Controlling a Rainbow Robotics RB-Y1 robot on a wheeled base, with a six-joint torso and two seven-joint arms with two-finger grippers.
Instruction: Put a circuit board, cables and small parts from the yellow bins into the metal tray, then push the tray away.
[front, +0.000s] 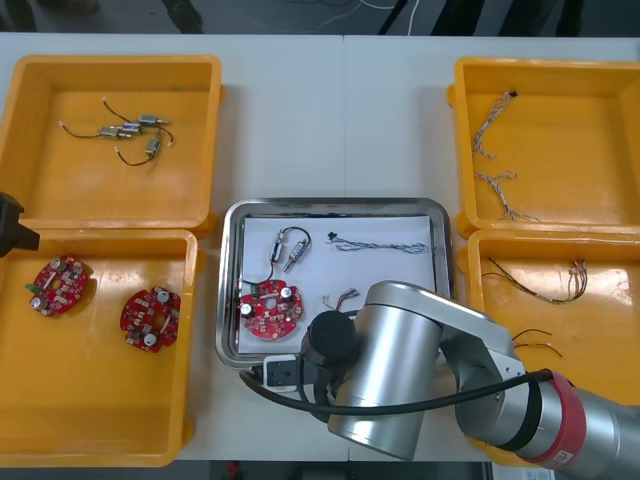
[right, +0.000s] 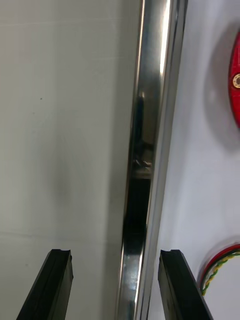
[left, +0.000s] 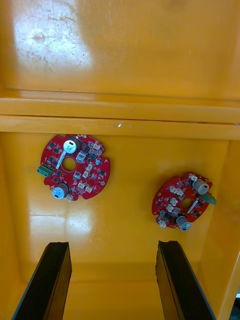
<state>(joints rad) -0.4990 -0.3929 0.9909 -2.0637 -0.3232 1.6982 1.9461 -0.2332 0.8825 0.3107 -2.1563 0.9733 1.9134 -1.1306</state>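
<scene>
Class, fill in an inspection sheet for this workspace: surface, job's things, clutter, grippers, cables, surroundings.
Surface: light table.
Job's things: metal tray, white inside, holds one circuit board and small metal parts; two spare boards lie in the near left yellow bin.
Clutter: nothing seen.
Grippers: right gripper open, fingers straddling the tray's near rim; left gripper open, pointing at the spare boards.
Cables: blue and white cable and red and yellow cable in the tray; more in the right bins.
Surroundings: floor beyond the far edge.
</scene>
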